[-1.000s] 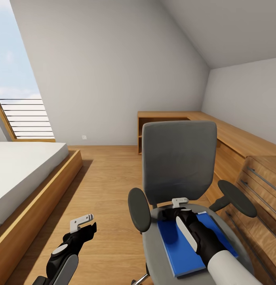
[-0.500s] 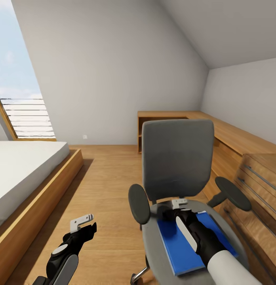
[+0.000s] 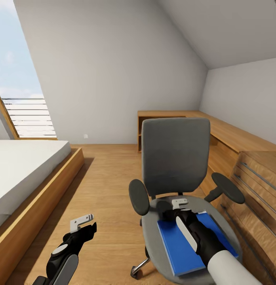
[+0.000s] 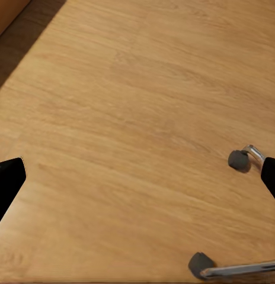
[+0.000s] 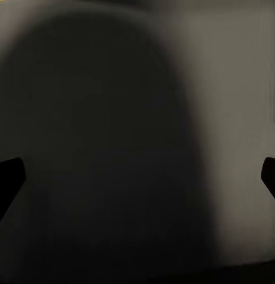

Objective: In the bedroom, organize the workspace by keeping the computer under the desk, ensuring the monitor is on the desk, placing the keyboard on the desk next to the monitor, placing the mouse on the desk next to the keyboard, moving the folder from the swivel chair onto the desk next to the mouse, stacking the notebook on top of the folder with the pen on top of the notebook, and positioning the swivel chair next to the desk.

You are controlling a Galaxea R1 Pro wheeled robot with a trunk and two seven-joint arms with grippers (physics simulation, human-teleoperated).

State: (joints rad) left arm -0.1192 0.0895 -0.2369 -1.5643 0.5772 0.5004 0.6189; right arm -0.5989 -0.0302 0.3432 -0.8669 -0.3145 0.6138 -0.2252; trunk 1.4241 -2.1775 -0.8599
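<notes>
The swivel chair [image 3: 175, 158] stands in front of me with its grey back facing me and its black armrests out to the sides. The bright blue folder [image 3: 173, 247] lies flat on its grey seat [image 3: 153, 241]. My right gripper [image 3: 175, 209] reaches over the folder's far end, close to the foot of the backrest. In the right wrist view its fingertips [image 5: 7, 177] sit wide apart against a dark grey blur, so it is open. My left gripper [image 3: 86, 225] hangs open over bare floor left of the chair. Two chair casters [image 4: 238, 160] appear in the left wrist view.
A wooden-framed bed [image 3: 42, 194] runs along the left under the skylight [image 3: 19, 79]. A low wooden shelf unit [image 3: 233, 136] and wooden drawers [image 3: 256, 190] line the right wall close behind the chair. Open wood floor [image 3: 106, 182] lies between bed and chair.
The whole view has shifted a little. The chair now shows slightly higher and smaller, with its base in sight. Both arms and the folder keep their places in the picture.
</notes>
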